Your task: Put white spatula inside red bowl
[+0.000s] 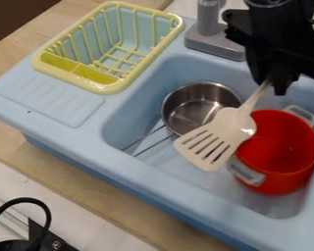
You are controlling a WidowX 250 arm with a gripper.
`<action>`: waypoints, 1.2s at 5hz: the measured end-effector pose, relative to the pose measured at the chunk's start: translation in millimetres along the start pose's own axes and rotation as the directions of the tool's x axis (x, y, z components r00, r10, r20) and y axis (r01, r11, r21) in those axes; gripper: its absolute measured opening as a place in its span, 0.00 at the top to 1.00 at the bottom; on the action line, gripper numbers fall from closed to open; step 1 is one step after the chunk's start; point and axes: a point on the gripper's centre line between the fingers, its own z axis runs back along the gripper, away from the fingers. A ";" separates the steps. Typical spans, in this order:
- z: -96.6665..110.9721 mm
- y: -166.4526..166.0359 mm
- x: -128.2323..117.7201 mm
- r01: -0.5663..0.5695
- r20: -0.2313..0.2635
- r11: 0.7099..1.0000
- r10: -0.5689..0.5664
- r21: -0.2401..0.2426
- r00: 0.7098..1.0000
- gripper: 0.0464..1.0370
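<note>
Camera view: pinched by its handle in the gripper [272, 87] above the sink [166, 177], the white spatula [230, 125] slants toward the view's lower left, its slotted head mostly left of the red bowl [281, 147], so the move likely runs rightward.

The grip end of the white spatula [230, 119] is hidden at the gripper [275, 87], and its blade covers the near right edge of the metal pan [189, 110] and a bit of the red bowl's [284, 181] left side. The top edge cuts off the black arm [281, 34] and grey faucet [209, 19]; the right and bottom edges crop the blue sink [245, 223]. A dark speck [28, 112] is too small to identify
</note>
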 end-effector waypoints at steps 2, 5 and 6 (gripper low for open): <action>-23.8 -11.6 19.3 0.027 0.069 1.000 -0.026 -0.008 0.997 0.81; -30.6 -24.5 27.2 0.028 0.183 0.999 -0.030 0.016 0.983 0.81; -30.3 -24.9 28.8 0.020 0.194 1.000 -0.022 0.012 0.981 0.81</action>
